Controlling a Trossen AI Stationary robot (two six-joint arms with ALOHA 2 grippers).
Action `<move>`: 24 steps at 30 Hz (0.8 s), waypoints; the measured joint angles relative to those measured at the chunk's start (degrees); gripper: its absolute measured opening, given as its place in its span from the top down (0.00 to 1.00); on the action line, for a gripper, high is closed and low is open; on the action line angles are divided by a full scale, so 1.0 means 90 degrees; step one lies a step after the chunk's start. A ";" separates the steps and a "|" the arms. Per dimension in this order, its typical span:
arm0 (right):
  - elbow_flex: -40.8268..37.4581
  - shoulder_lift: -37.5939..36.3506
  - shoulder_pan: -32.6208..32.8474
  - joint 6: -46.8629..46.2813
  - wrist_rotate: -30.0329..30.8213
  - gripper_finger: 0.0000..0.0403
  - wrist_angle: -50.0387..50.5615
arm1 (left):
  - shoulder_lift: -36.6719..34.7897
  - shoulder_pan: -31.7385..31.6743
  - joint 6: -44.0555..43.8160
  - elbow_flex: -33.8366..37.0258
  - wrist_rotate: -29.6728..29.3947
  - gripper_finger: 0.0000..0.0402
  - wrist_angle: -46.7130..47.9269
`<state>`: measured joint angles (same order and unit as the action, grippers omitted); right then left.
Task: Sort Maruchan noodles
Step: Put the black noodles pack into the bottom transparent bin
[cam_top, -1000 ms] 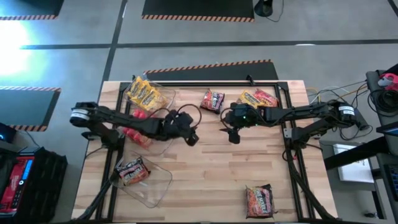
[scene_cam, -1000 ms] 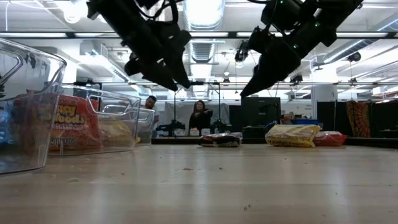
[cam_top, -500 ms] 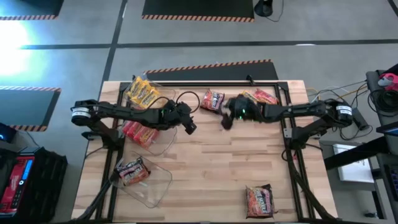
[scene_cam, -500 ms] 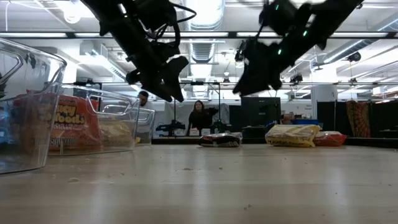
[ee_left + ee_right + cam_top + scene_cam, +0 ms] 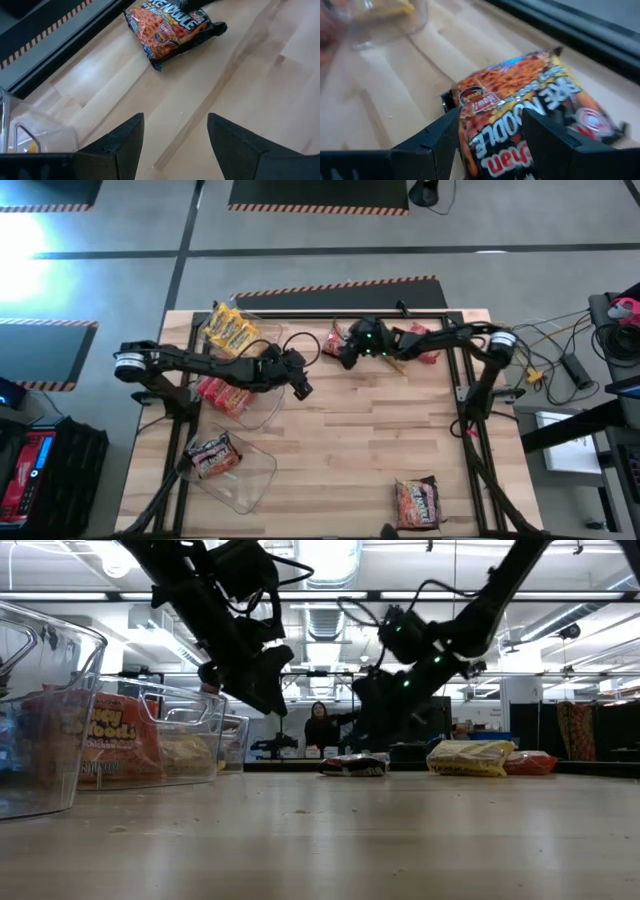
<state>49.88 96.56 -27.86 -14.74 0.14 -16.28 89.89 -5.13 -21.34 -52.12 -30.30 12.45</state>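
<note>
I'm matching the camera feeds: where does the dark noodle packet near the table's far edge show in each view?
High view: dark packet, top centre.
Low view, centre, far back.
Left wrist view, upper middle.
Right wrist view, centre.
Shared landmark: right gripper over it.

Robotics lab or industrial workshop. Wooden bench table on grey concrete floor, hazard-striped mats around it. Low view: open hall, exposed ceiling ducts, strip lights, workstations, seated person in background. Loose cables and electronics beside table.
</note>
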 joint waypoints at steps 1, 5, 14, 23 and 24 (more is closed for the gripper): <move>0.0112 0.0137 0.0006 0.0088 -0.0005 0.50 0.0026 | 0.0000 0.0000 -0.0002 0.0006 -0.0002 0.50 -0.0003; 0.0654 0.0557 0.0008 0.0346 0.0134 0.50 0.0451 | 0.0000 0.0002 -0.0008 0.0022 -0.0004 0.50 0.0002; 0.1096 0.0907 0.0129 0.0620 0.0401 0.50 0.1367 | -0.0001 0.0005 0.0010 0.0032 -0.0007 0.50 0.0004; 0.0955 0.0461 0.1168 0.0492 -0.0236 0.50 0.2462 | -0.0002 -0.0014 0.0148 0.0032 0.0019 0.50 0.0007; 0.0943 0.0399 0.1322 0.0471 -0.0400 0.50 0.2540 | -0.0002 -0.0026 0.0148 0.0032 0.0100 0.50 0.0007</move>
<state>58.37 100.15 -15.97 -10.51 -3.45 6.58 89.86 -5.36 -20.01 -51.83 -29.41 12.51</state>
